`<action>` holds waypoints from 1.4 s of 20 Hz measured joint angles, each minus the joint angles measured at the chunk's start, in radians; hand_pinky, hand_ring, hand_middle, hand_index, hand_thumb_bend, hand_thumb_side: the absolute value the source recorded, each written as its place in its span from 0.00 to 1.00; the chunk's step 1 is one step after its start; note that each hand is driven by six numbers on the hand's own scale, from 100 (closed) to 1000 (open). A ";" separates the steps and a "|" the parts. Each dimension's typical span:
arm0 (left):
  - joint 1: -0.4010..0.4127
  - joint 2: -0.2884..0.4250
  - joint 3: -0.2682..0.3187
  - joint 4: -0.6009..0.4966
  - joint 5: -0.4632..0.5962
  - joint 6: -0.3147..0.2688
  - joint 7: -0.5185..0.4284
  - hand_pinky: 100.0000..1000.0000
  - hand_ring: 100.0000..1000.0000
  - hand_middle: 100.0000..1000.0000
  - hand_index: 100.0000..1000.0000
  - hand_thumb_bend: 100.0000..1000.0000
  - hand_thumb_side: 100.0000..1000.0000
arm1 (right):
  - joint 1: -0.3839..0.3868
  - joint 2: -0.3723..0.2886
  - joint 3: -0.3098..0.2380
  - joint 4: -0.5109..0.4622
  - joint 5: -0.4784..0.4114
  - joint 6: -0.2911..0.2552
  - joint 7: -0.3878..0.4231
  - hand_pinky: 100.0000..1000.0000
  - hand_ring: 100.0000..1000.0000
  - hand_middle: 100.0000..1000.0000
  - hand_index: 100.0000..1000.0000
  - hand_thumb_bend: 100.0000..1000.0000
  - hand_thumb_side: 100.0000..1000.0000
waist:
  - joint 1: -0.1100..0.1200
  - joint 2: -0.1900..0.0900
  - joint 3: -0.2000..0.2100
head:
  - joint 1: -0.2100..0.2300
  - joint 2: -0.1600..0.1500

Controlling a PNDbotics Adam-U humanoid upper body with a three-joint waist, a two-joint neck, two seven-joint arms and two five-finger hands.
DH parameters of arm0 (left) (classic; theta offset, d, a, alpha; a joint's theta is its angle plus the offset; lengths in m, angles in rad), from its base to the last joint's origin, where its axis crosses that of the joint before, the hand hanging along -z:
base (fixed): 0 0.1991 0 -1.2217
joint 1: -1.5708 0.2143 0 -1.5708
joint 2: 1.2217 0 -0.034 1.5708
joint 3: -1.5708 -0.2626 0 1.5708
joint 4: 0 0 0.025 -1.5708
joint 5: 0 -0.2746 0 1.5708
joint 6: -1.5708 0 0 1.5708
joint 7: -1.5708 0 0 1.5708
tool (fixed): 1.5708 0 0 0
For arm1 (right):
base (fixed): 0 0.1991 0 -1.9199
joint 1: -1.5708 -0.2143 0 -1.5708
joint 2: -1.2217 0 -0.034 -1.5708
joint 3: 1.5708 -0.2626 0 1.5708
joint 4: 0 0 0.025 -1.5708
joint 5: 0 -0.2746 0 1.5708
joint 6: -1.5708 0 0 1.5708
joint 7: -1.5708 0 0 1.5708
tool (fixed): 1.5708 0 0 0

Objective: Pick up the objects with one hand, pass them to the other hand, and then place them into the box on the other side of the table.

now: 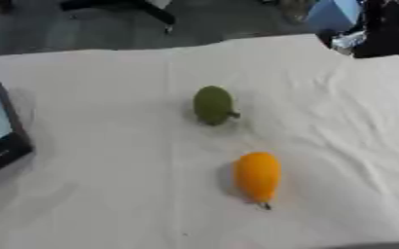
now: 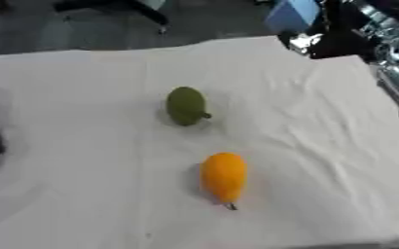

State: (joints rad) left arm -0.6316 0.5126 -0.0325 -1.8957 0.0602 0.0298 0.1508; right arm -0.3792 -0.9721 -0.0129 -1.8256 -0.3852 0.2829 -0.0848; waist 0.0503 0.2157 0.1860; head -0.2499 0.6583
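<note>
A green pear-shaped fruit lies near the middle of the white cloth, its short stem pointing right. An orange fruit lies nearer to me and slightly right of it, stem toward the front edge. The two are apart and nothing touches them. A dark-walled box with a pale inside sits at the table's left edge, partly cut off by the frame. My right hand shows at the top right of both views.
The white cloth covering the table is wrinkled on the right side. The black and silver machinery at the far right edge is my right hand and arm. My right hand holds a blue object, and chair legs sit on the floor behind.
</note>
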 measured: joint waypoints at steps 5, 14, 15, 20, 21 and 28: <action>-0.063 0.022 -0.037 -0.007 -0.019 0.039 -0.046 0.81 0.75 0.81 0.82 0.60 0.48 | -0.033 0.052 0.035 -0.013 0.000 0.010 -0.041 0.69 0.60 0.35 0.43 0.21 0.00 | 0.004 -0.011 -0.003 | 0.009 0.018; -0.162 0.068 -0.112 -0.008 -0.089 0.103 -0.174 0.82 0.76 0.81 0.82 0.62 0.47 | -0.091 0.134 0.110 -0.031 0.048 0.026 -0.075 0.69 0.60 0.35 0.43 0.20 0.00 | 0.010 -0.028 0.000 | 0.004 0.036; -0.176 0.074 -0.121 -0.006 -0.097 0.111 -0.191 0.82 0.76 0.81 0.82 0.63 0.47 | -0.098 0.142 0.116 -0.031 0.054 0.027 -0.079 0.70 0.60 0.35 0.43 0.20 0.00 | 0.010 -0.029 0.000 | 0.003 0.039; -0.233 0.104 -0.179 0.022 -0.142 0.152 -0.286 0.83 0.76 0.81 0.82 0.64 0.46 | -0.117 0.176 0.153 -0.030 0.085 0.025 -0.087 0.70 0.61 0.35 0.44 0.19 0.00 | 0.010 -0.031 0.002 | 0.001 0.044; -0.242 0.109 -0.189 0.031 -0.152 0.160 -0.305 0.83 0.77 0.81 0.82 0.65 0.45 | -0.119 0.181 0.161 -0.030 0.095 0.024 -0.086 0.70 0.61 0.35 0.44 0.19 0.00 | 0.010 -0.031 0.002 | 0.001 0.044; -0.274 0.121 -0.236 0.086 -0.202 0.213 -0.414 0.83 0.77 0.81 0.83 0.66 0.44 | -0.133 0.210 0.206 -0.031 0.145 0.021 -0.065 0.70 0.61 0.35 0.44 0.19 0.00 | 0.010 -0.031 0.007 | 0.004 0.042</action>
State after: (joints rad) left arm -0.9057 0.6335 -0.2689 -1.8092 -0.1422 0.2425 -0.2636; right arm -0.5124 -0.7624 0.1931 -1.8563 -0.2403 0.3043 -0.1500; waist 0.0605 0.1850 0.1932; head -0.2459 0.7003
